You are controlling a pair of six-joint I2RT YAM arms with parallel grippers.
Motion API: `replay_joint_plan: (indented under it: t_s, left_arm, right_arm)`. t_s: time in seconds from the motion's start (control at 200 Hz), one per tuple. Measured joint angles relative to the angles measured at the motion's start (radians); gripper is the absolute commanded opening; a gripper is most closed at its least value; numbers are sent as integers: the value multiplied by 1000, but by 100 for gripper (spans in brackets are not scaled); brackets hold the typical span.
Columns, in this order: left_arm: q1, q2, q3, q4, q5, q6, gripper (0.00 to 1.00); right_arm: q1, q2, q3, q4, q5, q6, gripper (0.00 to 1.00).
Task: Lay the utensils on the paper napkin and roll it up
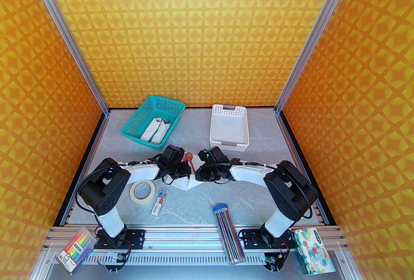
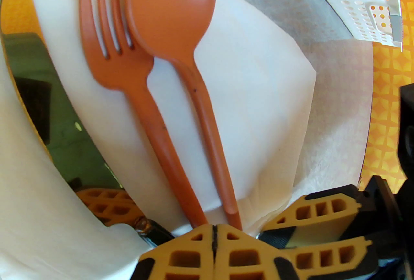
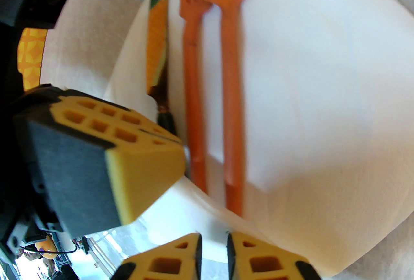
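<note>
left gripper (image 2: pixel 214 240) pinches white napkin (image 2: pixel 258 78); orange fork (image 2: pixel 119 71), spoon (image 2: pixel 171 4) atop.

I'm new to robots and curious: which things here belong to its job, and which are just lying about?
In use: orange fork, reddish-brown spoon, knife, paper napkin.

Lying about: teal basket, white slotted tray, masking tape roll, small clear case, pencil tube, marker pack, tissue pack.

One fork (image 2: pixel 106 46), one spoon (image 2: pixel 171 4), one napkin (image 2: pixel 252 94)
</note>
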Motion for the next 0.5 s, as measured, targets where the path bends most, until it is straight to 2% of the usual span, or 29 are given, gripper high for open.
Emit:
replay_joint_plan:
  t_s: [0.42,0.5]
  left_arm:
    - [5,-1,7,-3,-3,7,0]
    - [6,-9,7,-5,-10,7,3]
  right_arm:
    - [0,-44,42,-43,7,-3,26]
    - [0,-44,39,-44,8,-3,27]
